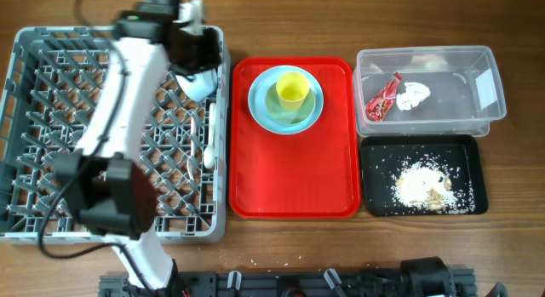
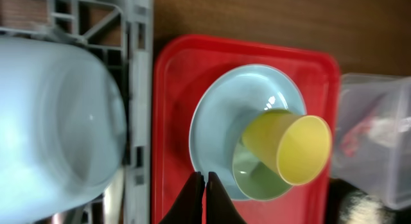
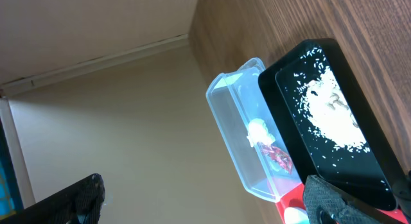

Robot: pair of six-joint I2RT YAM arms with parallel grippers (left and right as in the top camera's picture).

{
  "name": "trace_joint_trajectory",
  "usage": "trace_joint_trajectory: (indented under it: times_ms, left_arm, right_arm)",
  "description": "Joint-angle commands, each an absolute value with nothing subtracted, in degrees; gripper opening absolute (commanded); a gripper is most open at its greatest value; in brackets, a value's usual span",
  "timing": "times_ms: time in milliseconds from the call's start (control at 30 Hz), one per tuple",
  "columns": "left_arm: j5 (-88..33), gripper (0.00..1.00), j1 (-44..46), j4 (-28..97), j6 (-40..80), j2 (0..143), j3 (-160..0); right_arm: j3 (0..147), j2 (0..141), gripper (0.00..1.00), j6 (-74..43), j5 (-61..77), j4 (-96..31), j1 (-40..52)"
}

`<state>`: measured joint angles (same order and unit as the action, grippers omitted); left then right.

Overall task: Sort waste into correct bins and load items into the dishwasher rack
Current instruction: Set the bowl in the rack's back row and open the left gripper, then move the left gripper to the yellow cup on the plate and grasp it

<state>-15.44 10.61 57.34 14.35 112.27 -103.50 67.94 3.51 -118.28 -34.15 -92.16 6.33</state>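
Left gripper (image 2: 205, 180), jaws clenched on nothing, just beside small light blue bowl (image 2: 54, 121) lying in dishwasher rack (image 1: 34, 118), apparently loaded; light blue plate (image 1: 260, 105), pale green bowl (image 1: 288, 117), yellow cup (image 1: 292, 90) stacked on red tray (image 1: 294, 186), likely awaiting loading; right gripper (image 3: 205, 205), jaws released.

Overhead view: left arm (image 1: 128, 101) hides much of the rack (image 1: 43, 67) and part of the small bowl (image 1: 197, 84); white pieces, probably cutlery (image 1: 207, 152), too small to tell apart. Left wrist: small bowl blurred, cut by left edge; tub (image 2: 379, 140) blurred, cut at right. Right wrist: right fingers (image 3: 334, 199) cropped at bottom corners.
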Motion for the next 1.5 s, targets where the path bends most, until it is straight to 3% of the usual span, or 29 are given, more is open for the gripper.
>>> trace_joint_trajectory:
  times_ms: [0, 300, 433, 567, 667, 767, 800, 1067, 1467]
  left_arm:
    - [3.51, 0.04, 14.55, 56.23, 17.23, 116.40, -103.42]
    - [18.98, 0.04, 6.74, 63.07, 18.46, 116.99, -103.44]
    - [16.29, 0.04, 1.96, 64.18, 20.62, 113.84, -103.53]
    - [3.22, 0.07, 2.57, 62.85, 20.62, 106.32, -103.53]
    - [-3.62, 0.15, 6.57, 60.93, 20.58, 100.71, -103.53]
    - [-5.13, 0.44, 13.21, 58.98, 20.58, 97.62, -103.50]
    - [-5.13, 0.46, 16.43, 58.26, 20.56, 97.62, -103.50]
    - [0.54, 0.47, 33.41, 51.57, 19.75, 107.33, -103.44]
    - [3.16, 0.33, 37.23, 44.93, 19.75, 123.17, -103.44]
  right_arm:
    - [67.85, 3.16, 1.00, -118.67, -34.70, -92.09, 6.28]
    - [67.85, 3.16, 1.00, -118.67, -34.70, -92.09, 6.28]
    - [67.85, 3.16, 1.00, -118.69, -34.70, -92.09, 6.28]
    - [67.85, 3.16, 1.00, -118.69, -34.70, -92.09, 6.28]
    - [67.85, 3.16, 1.00, -118.67, -34.70, -92.09, 6.28]
    - [67.85, 3.16, 1.00, -118.69, -34.70, -92.09, 6.28]
    - [67.85, 3.16, 1.00, -118.69, -34.70, -92.09, 6.28]
    - [67.85, 3.16, 1.00, -118.67, -34.70, -92.09, 6.28]
    - [67.85, 3.16, 1.00, -118.67, -34.70, -92.09, 6.28]
